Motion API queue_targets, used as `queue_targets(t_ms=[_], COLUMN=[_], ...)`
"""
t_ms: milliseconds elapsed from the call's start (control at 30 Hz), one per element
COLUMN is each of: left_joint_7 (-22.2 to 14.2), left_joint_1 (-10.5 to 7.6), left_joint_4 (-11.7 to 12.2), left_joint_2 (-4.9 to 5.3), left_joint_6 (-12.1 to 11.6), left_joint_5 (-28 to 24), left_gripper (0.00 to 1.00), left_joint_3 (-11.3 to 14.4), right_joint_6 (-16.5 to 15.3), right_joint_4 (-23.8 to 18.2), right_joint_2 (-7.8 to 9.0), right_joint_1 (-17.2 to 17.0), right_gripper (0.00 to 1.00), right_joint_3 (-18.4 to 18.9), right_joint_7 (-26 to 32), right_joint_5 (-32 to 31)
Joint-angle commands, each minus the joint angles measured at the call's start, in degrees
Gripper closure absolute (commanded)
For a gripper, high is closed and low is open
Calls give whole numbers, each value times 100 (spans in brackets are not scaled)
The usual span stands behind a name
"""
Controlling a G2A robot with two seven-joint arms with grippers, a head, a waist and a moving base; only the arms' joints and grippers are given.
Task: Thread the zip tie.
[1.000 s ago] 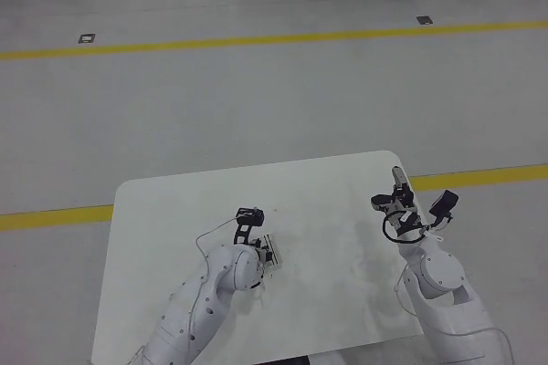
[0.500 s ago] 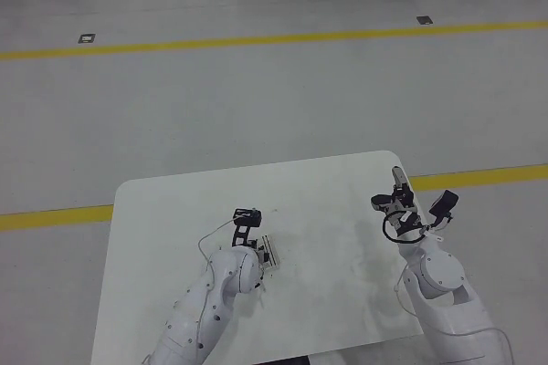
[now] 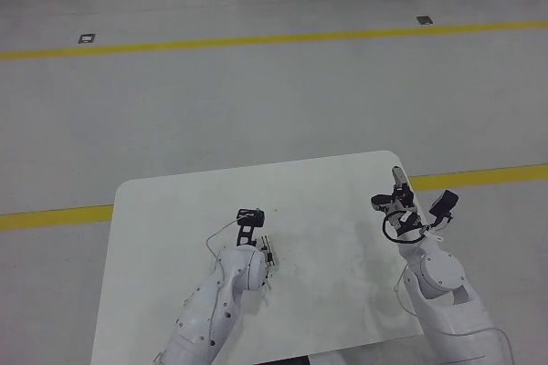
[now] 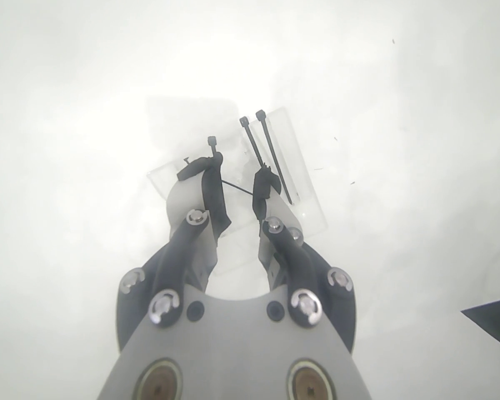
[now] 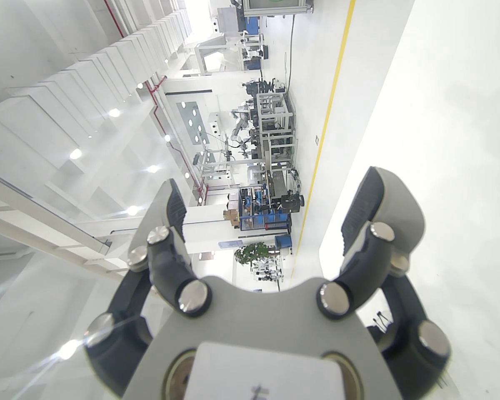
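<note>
Several black zip ties lie on a clear plastic tray [image 4: 304, 193] on the white table. Two zip ties [image 4: 271, 151] lie side by side, heads pointing away from my left gripper. My left gripper [image 4: 233, 172] hangs low over the tray, open, one finger on each side of a thin zip tie [image 4: 235, 186] that crosses the gap. Another zip tie's head [image 4: 211, 140] pokes out past one fingertip. In the top view the tray [image 3: 271, 248] shows beside the left wrist. My right gripper [image 5: 271, 206] is open with nothing in it, raised near the table's right edge [image 3: 409, 205].
The white table [image 3: 329, 201] is bare around the tray. Its right edge runs close to the right arm. Grey floor with yellow lines [image 3: 256, 41] surrounds the table.
The left arm has shifted slightly to the right over the tray. The right arm has not moved.
</note>
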Motion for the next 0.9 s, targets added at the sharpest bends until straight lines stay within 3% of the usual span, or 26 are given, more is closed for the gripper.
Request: queue_targets(t_ms=[0,467,867], left_joint_7=[-16,-107,-118], left_joint_1=[12,106,61], left_joint_4=[3,12,219], left_joint_2=[-34,-238,-374], left_joint_6=[0,0,0], left_joint_5=[87,499,623], left_gripper=[82,82,82], left_joint_3=[-13,-142,-230], right_joint_6=[0,0,0], right_joint_4=[0,0,0], right_joint_2=[0,0,0], right_joint_1=[0,0,0], right_gripper=[0,0,0], right_joint_3=[0,0,0], right_joint_7=[0,0,0], right_joint_5=[0,0,0])
